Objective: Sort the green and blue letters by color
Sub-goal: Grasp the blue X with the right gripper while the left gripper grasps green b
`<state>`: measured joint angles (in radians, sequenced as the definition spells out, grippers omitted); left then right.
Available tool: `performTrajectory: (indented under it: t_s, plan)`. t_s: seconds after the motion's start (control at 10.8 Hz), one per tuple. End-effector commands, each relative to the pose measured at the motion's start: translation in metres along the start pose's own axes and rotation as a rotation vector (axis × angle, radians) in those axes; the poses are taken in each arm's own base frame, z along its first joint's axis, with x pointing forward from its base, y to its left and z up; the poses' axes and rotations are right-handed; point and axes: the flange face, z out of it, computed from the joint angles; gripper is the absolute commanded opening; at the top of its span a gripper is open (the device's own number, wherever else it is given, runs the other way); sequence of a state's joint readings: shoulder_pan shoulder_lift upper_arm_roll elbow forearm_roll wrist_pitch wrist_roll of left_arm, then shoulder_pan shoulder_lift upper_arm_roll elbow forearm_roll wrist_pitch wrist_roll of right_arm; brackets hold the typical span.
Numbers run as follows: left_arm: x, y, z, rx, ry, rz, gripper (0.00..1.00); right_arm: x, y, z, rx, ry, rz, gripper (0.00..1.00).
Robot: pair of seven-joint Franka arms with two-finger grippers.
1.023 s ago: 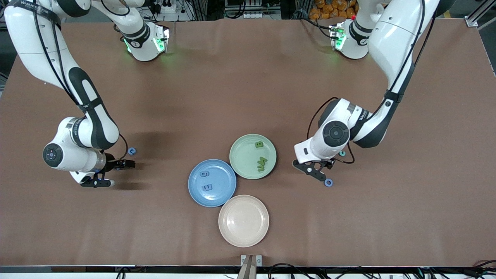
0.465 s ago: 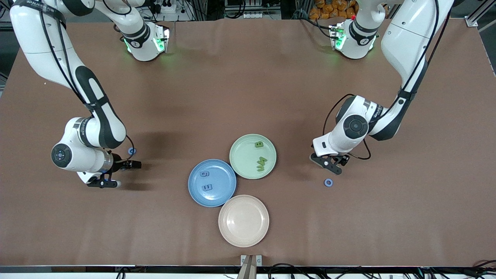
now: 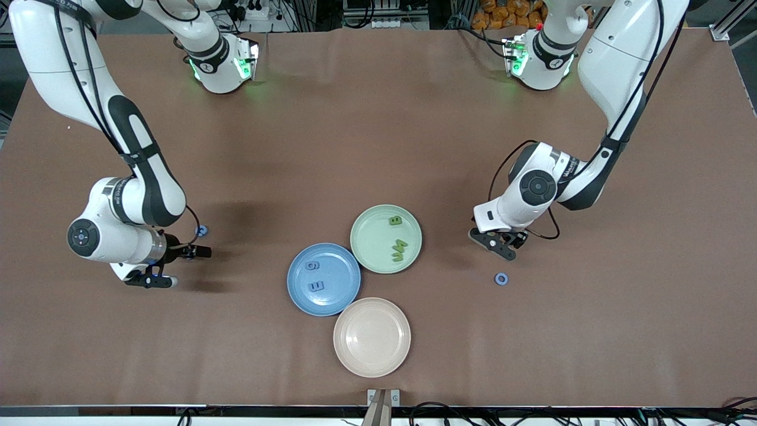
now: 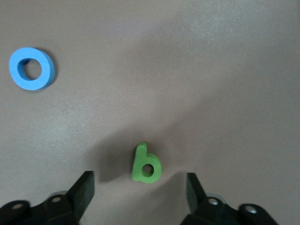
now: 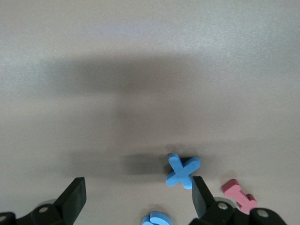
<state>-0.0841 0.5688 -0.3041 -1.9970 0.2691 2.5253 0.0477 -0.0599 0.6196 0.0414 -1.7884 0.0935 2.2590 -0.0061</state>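
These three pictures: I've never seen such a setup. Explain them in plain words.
Two white robot arms work at a brown table. The wide picture looks down from across it; the other two come from wrist cameras. The left gripper, open and empty, hangs over a green letter near a blue ring letter. The right gripper, open too, is over a blue X and a pink letter. The blue plate and green plate hold matching letters; the beige plate holds none.
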Motion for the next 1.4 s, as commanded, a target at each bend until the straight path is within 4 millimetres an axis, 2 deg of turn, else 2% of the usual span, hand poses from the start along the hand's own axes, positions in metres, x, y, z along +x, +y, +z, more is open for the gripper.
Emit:
performTrajectory:
  t_s: [0.0,0.19,0.37,0.56,0.74,0.84,1.02,1.21,1.3]
  plan:
    - [-0.006,0.004,0.0,0.012,0.015,0.014,0.7,-0.003,0.01,-0.001,0.002,0.003,0.031,1.0]
    - [-0.005,0.004,0.003,0.009,0.016,0.014,0.67,0.001,0.018,0.001,0.003,0.03,0.043,1.0]
    - [-0.002,0.004,0.006,0.005,0.025,0.012,0.58,0.001,0.022,0.004,0.003,0.029,0.046,1.0]
    - [0.001,0.007,0.005,0.005,0.036,0.012,0.41,0.001,0.023,0.012,0.002,0.017,0.037,1.0]
    - [0.004,0.005,0.002,0.007,0.041,0.007,0.08,-0.001,0.023,0.017,0.004,0.005,0.039,1.0]
    - [0.006,0.001,-0.004,0.009,0.054,-0.015,0.0,-0.001,0.023,0.019,0.003,0.002,0.037,1.0]
    - [0.016,-0.005,-0.039,0.023,0.105,-0.133,0.0,-0.001,0.024,0.023,0.002,-0.004,0.037,1.0]
    - [0.038,0.02,-0.072,0.009,0.13,-0.243,0.0,-0.001,0.025,0.027,0.0,-0.009,0.034,1.0]
    - [0.052,0.039,-0.086,-0.009,0.137,-0.304,0.0,-0.001,0.025,0.026,-0.009,-0.006,-0.005,0.81]
